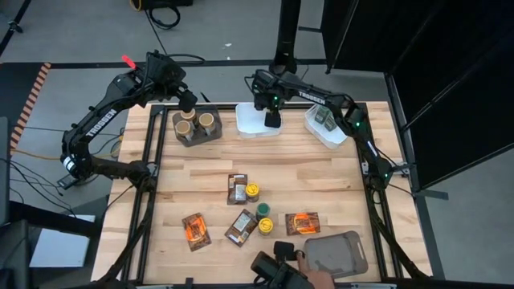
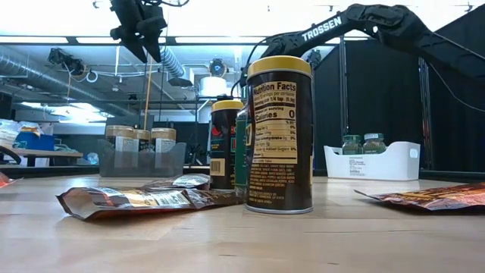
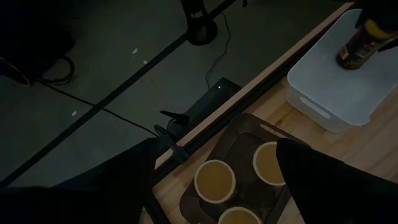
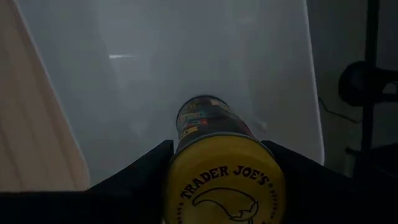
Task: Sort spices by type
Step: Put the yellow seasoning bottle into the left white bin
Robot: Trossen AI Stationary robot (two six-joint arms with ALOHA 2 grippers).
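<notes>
My right gripper [image 1: 273, 120] points down into the middle white tray [image 1: 247, 122] at the far edge, opening around a yellow-lidded spice jar [image 4: 217, 149]. My left gripper [image 1: 186, 100] hangs open above the dark bin [image 1: 197, 136], which holds three tan-lidded jars [image 3: 214, 180]. On the table's middle stand two yellow-lidded jars [image 1: 252, 190] [image 1: 266, 225] and a green-lidded one [image 1: 263, 210]. Among them lie flat brown packets [image 1: 238, 188] [image 1: 241, 227] and orange packets [image 1: 195, 230] [image 1: 303, 223]. My right gripper has the jar between its two fingers at the yellow lid's rim [image 4: 177, 171], one finger on each side. The fingers come from above, pointing down into the tray. The jar is below them, lid up, slightly tilted; I cannot tell whether its base touches the tray floor.
A second white tray [image 1: 336, 136] at the far right holds green-lidded jars [image 1: 324, 118]. A grey bin [image 1: 337, 253] sits at the near edge, with a person's hand [image 1: 301, 255] and a dark object beside it. Bare wood lies between the trays and the loose spices.
</notes>
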